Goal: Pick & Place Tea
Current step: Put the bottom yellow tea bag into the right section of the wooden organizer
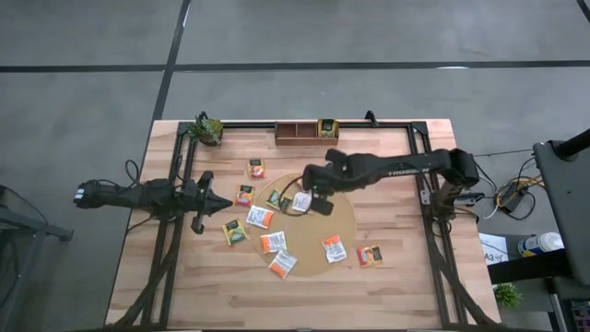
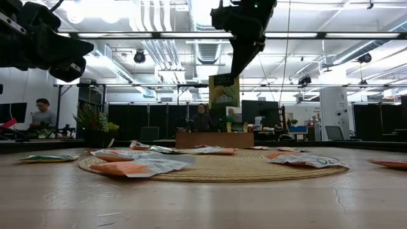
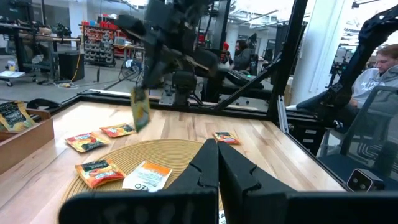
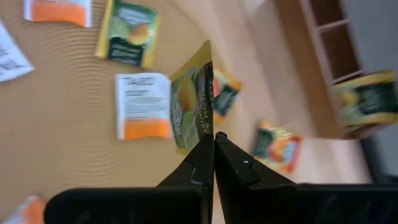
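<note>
Tea sachets lie scattered across the middle of the high view, most on the round woven mat and a few on the bare wooden table around it. The right gripper hangs over the mat's upper middle part, its fingers pinched fully together on the edge of one green-and-yellow sachet; in the low view that sachet dangles upright near the top centre of the frame, clear of the mat. Below it on the mat rest a white sachet with an orange band and another green sachet. An orange sachet sits off the mat toward the lower right. At the top centre of the high view, the wooden compartment tray holds one green sachet in its right end. The left gripper waits at the left of the table, fingers pressed shut with nothing between them, pointing toward the mat.
</note>
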You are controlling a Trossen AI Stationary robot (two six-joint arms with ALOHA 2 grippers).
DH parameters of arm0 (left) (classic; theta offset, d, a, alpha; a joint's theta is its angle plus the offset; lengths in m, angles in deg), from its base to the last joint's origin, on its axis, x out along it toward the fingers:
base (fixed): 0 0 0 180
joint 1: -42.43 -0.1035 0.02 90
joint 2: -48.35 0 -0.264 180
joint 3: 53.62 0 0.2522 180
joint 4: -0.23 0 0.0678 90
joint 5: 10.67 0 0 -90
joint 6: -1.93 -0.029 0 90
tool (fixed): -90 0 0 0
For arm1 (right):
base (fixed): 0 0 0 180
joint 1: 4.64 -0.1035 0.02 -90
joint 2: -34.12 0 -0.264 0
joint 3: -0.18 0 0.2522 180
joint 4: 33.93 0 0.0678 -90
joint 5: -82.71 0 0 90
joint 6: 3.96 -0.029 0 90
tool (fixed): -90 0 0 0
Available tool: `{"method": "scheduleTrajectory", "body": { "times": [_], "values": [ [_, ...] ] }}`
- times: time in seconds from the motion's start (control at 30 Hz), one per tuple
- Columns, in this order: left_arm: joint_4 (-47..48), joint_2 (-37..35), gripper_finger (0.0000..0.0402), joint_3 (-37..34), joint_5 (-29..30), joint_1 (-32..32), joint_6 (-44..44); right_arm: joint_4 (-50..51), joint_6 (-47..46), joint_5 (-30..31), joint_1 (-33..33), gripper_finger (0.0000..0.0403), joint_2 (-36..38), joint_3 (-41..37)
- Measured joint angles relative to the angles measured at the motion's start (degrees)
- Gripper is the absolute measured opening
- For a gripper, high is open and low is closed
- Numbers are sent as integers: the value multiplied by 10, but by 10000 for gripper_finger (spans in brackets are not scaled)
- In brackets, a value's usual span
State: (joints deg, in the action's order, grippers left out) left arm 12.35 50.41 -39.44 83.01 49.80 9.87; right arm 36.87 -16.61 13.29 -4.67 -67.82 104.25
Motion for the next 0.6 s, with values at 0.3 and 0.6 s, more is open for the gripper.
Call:
{"method": "scheduleTrajectory", "body": {
  "times": [0.3, 0.6],
  "values": [
    [0, 0, 0, 0, 0, 0, 0, -6, 152, 12, 66, 8, 18, -6],
    [0, 0, 0, 0, 0, 0, 0, -58, 275, 17, 149, 8, 21, -25]
  ]
}}
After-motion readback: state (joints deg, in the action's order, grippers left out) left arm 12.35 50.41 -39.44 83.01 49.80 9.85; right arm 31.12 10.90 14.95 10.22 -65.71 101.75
